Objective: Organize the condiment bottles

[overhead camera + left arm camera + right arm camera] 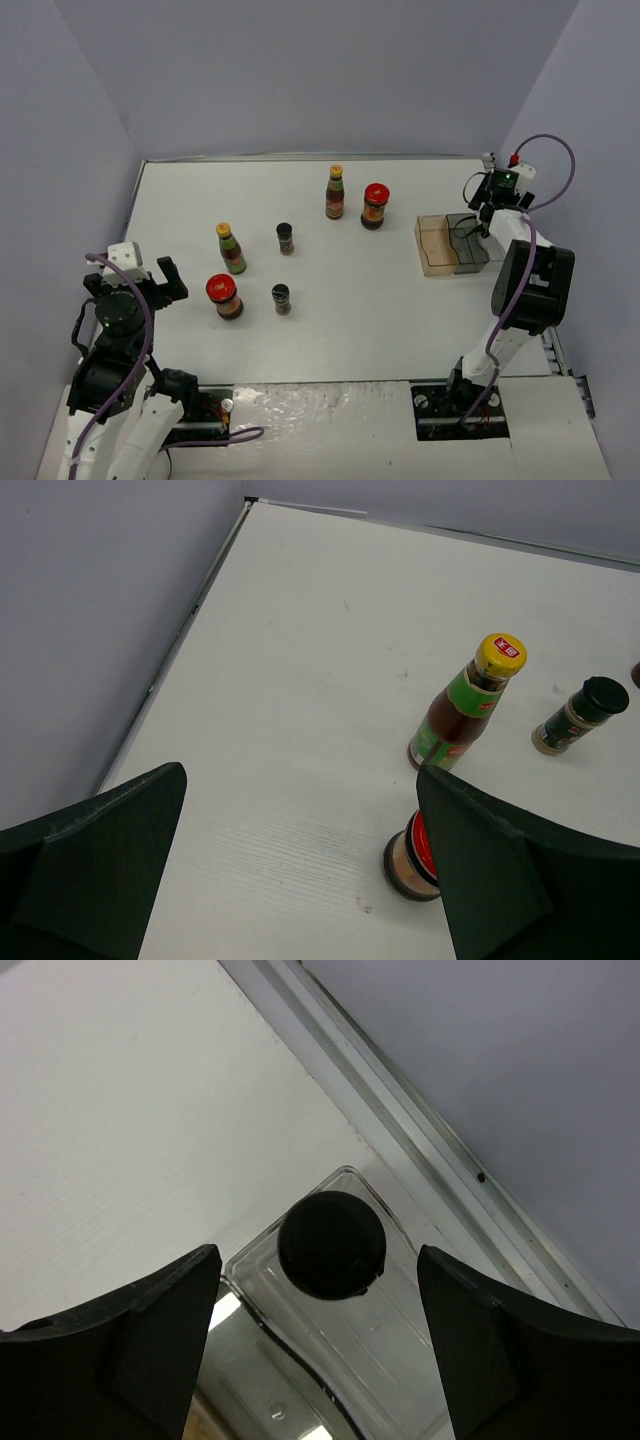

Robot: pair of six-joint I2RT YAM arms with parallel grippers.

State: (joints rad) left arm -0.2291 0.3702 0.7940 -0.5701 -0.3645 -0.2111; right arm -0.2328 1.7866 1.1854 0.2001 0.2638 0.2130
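Observation:
In the right wrist view, a black-capped shaker [331, 1245] stands in the end of a clear tray [400, 1350]. My right gripper [318, 1265] hangs over it, open, with both fingers well apart from the cap. On the table stand two yellow-capped bottles [335, 192] [230, 248], two red-lidded jars [376, 206] [224, 296] and two black-capped shakers [285, 238] [281, 298]. My left gripper [165, 280] is open at the left, high above the table and well away from the near red-lidded jar [408, 858], which its right finger [500, 870] partly hides. Nothing is between its fingers.
The brownish clear tray [436, 246] sits at the right edge of the table, with a grey compartment [466, 256] beside it under the right arm. Grey walls enclose the table on the left, back and right. A metal rail [420, 1130] runs just behind the tray.

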